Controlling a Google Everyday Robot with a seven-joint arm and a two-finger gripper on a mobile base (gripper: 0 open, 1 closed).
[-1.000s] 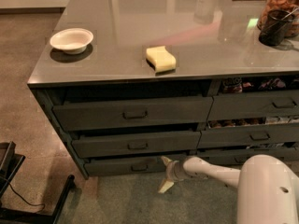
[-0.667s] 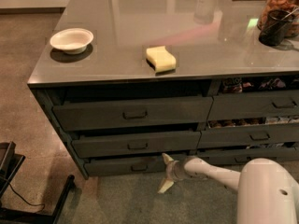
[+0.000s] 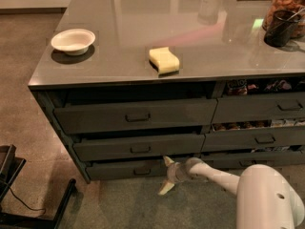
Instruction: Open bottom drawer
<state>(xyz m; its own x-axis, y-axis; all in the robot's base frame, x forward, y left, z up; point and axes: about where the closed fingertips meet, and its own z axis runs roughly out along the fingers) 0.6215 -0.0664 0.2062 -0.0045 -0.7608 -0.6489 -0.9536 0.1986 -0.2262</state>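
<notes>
I have the gripper (image 3: 166, 175) low at the cabinet's foot, in front of the right part of the wide left column, on the arm (image 3: 217, 177) that reaches in from 4 o'clock. Its fingers (image 3: 167, 161) are spread apart and hold nothing, one tip toward 12 o'clock and the other toward 6. The bottom drawer (image 3: 112, 170) is the lowest, slimmest front of that column and looks shut, or close to it. Its long axis runs 9 to 3 o'clock. The small pull (image 3: 142, 171) sits at the front's centre, at 9 o'clock from the gripper, near but apart from it. The upper fingertip lies over the drawer front's right part; I can't tell whether it touches. My read is that the next move turns on that sideways offset: I need to shift toward 9 o'clock so the open fingers bracket the pull from above and below, then draw back out from the cabinet. There's only one arm, so no choice to make there.
</notes>
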